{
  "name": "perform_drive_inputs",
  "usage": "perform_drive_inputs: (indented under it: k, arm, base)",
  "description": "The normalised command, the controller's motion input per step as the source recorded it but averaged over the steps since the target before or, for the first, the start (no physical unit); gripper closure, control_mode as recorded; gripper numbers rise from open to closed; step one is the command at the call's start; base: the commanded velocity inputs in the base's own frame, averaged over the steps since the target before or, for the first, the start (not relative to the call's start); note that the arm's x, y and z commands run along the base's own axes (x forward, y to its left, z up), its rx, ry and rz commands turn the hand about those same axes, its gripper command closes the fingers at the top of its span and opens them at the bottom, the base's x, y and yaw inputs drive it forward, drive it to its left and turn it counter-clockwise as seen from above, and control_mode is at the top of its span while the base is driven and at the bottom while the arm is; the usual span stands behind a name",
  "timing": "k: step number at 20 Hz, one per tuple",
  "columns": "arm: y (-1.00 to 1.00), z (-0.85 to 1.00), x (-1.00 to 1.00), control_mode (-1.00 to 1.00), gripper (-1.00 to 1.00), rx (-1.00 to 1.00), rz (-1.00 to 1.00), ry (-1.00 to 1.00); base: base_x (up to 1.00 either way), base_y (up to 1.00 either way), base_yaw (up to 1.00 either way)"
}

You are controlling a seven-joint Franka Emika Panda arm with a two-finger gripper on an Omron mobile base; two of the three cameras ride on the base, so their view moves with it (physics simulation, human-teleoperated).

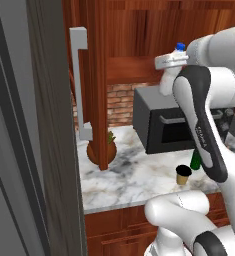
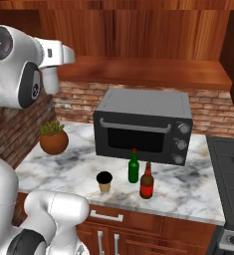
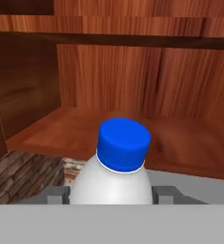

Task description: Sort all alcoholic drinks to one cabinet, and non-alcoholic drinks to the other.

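My gripper (image 3: 112, 194) is shut on the white plastic bottle (image 3: 111, 183) with a blue cap, held upright in front of the open upper cabinet's wooden shelf (image 3: 180, 143). From the left base view the gripper (image 1: 170, 61) is raised at shelf height with the blue cap (image 1: 180, 47) showing above it. Down on the marble counter stand the tan coffee cup (image 2: 104, 181) with a black lid, the green glass bottle (image 2: 133, 168) and the brown bottle (image 2: 147, 182) with a red label. The arm partly hides the green bottle (image 1: 195, 160) beside the cup (image 1: 183, 174).
A dark toaster oven (image 2: 143, 124) sits on the counter (image 2: 68, 169) behind the drinks. A potted plant (image 2: 54, 139) stands at the left. The open cabinet door (image 1: 96, 75) with a grey handle (image 1: 79, 85) hangs to the left of the arm. A stove (image 2: 230, 169) lies at the right.
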Motion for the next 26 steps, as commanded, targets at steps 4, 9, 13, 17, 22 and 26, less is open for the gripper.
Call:
perform_drive_inputs:
  k: [4,9,13,17,22,26]
  arm:
    - [0.24,0.00,0.14,-1.00,1.00,-0.04,0.08,-0.18]
    - [0.24,0.00,0.29,-1.00,1.00,-0.03,0.05,-0.14]
    - [0.28,0.00,0.56,-1.00,1.00,0.00,0.03,-0.01]
    - [0.22,0.00,0.68,-1.00,1.00,0.00,0.02,0.00]
    - [0.17,0.00,0.74,-1.00,1.00,0.00,0.00,0.00]
    - [0.19,0.00,0.75,-1.00,1.00,0.00,0.00,0.00]
  base:
    - [0.00,0.00,0.00]
    - [0.00,0.00,0.00]
    - [0.00,0.00,0.00]
    - [0.00,0.00,0.00]
    - [0.00,0.00,0.00]
    - [0.00,0.00,0.00]
